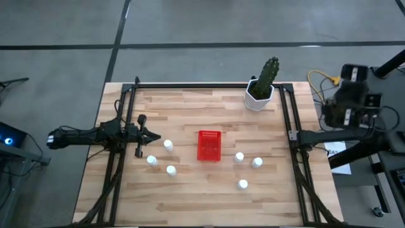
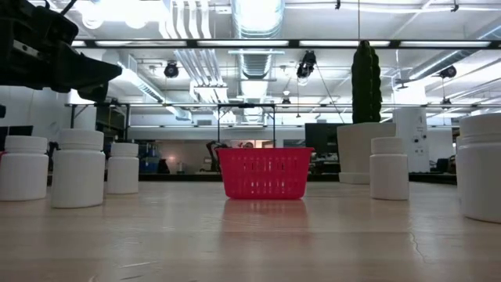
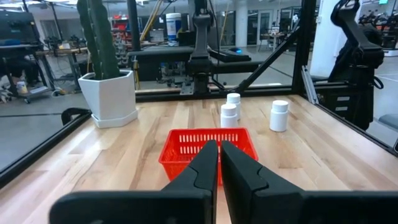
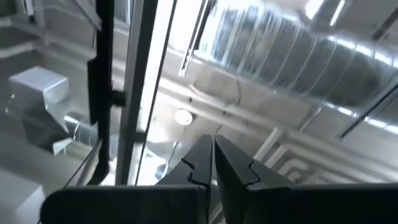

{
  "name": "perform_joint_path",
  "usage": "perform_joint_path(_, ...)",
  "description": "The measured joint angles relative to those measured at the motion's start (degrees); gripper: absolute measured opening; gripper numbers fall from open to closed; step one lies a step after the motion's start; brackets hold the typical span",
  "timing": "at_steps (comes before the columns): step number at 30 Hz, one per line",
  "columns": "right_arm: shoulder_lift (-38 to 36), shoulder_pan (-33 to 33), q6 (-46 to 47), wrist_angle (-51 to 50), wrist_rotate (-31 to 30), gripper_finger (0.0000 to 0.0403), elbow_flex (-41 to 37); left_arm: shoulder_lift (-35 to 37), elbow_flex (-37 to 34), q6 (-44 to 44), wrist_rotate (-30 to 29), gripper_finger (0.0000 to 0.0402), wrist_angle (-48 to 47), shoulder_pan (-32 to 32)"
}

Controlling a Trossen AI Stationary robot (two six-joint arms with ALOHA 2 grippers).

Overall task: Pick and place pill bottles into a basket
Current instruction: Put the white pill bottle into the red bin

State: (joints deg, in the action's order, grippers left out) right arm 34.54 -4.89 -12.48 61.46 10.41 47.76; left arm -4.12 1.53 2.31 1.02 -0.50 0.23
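Note:
The red basket (image 1: 209, 145) stands at the table's middle; it also shows in the left wrist view (image 3: 186, 148) and the low view (image 2: 264, 172). Three white pill bottles stand upright to its left (image 1: 168, 145) (image 1: 152, 160) (image 1: 171, 170) and three to its right (image 1: 239, 157) (image 1: 256, 163) (image 1: 243, 184). My left gripper (image 1: 152, 137) is shut and empty above the table, left of the basket and close to the left bottles, pointing at the basket (image 3: 219, 149). My right gripper (image 4: 212, 144) is shut and empty, pointing up at the ceiling; its arm (image 1: 348, 104) is folded beyond the table's right edge.
A white pot with a green cactus (image 1: 261, 92) stands at the table's far edge, right of middle. Black frame rails (image 1: 288, 126) run along the left, right and far sides. Bare wood lies near the front edge.

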Motion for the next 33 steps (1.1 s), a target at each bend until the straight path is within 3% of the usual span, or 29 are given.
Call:
perform_joint_path(6, 8.74, -0.02, -1.98, -1.21, -0.18, 0.0009, 13.31, 0.00, 0.01, -0.07, 0.00, 0.0002, 0.01, 0.00)
perform_joint_path(9, 12.78, -0.02, -3.59, -10.18, -4.22, 0.0009, 20.27, 0.00, 0.01, -0.09, 0.00, 0.0002, -0.01, 0.01)
perform_joint_path(14, 18.56, -0.09, -3.22, -39.48, -11.86, 0.0009, 34.81, 0.00, 0.01, -0.24, 0.01, 0.0002, -0.01, 0.02)
perform_joint_path(23, 28.33, -0.07, -1.31, -88.66, -12.15, 0.0009, 59.66, 0.00, 0.00, -0.24, 0.00, 0.0002, 0.00, 0.01)
perform_joint_path(28, 34.57, -0.04, 0.30, -114.69, -11.91, 0.0009, 68.32, 0.00, 0.00, -0.35, 0.00, 0.0002, -0.01, 0.00)
perform_joint_path(33, 39.21, -0.04, 2.33, -133.15, -11.91, 0.0009, 73.02, 0.00, 0.01, -0.38, 0.00, 0.0002, -0.01, 0.02)
